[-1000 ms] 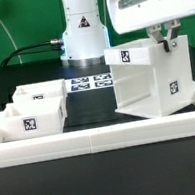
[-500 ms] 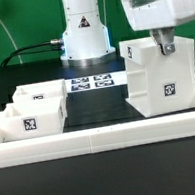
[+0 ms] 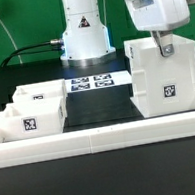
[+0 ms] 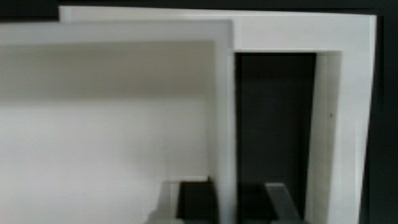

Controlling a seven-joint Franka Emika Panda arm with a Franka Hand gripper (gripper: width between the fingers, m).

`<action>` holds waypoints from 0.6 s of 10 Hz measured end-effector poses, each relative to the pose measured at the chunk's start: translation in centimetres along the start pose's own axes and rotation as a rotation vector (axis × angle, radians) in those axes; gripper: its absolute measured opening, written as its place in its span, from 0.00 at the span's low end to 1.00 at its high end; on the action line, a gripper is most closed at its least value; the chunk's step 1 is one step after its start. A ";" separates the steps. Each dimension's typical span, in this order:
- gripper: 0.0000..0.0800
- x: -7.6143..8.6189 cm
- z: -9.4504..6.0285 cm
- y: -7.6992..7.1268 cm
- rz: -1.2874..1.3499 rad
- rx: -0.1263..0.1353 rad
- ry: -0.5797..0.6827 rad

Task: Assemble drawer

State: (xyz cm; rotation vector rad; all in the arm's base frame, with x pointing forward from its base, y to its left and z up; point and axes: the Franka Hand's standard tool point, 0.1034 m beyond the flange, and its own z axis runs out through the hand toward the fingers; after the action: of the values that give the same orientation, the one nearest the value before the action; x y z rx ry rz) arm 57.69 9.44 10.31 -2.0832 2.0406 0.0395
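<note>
The drawer's tall white shell [image 3: 163,76] stands upright on the black mat at the exterior view's right, with a square tag on its front face. My gripper [image 3: 163,43] comes down onto its top edge and is shut on one wall. In the wrist view the gripper [image 4: 237,205] has one finger on each side of a thin white wall of the shell [image 4: 107,120], with the dark hollow beside it. Two small white trays sit at the exterior view's left, the nearer one [image 3: 28,118] tagged and the other [image 3: 39,94] behind it.
The marker board [image 3: 91,83] lies flat on the mat in front of the robot base [image 3: 84,32]. A low white wall [image 3: 102,137] edges the mat along the front and sides. Bare black mat [image 3: 92,108] lies between trays and shell.
The shell has turned from an angled pose to square-on and shifted toward the exterior view's right, held by the gripper throughout. The trays have not moved.
</note>
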 end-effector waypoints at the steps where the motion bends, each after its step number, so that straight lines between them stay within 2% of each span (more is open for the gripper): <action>1: 0.06 -0.1 0.1 -1.1 0.000 0.008 -0.003; 3: 0.06 0.0 0.4 -2.9 0.007 0.013 -0.007; 6: 0.06 0.1 0.7 -5.5 0.046 0.038 -0.003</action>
State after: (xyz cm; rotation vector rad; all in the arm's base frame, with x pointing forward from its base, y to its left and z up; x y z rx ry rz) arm 63.23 9.46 10.39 -2.0124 2.0710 0.0112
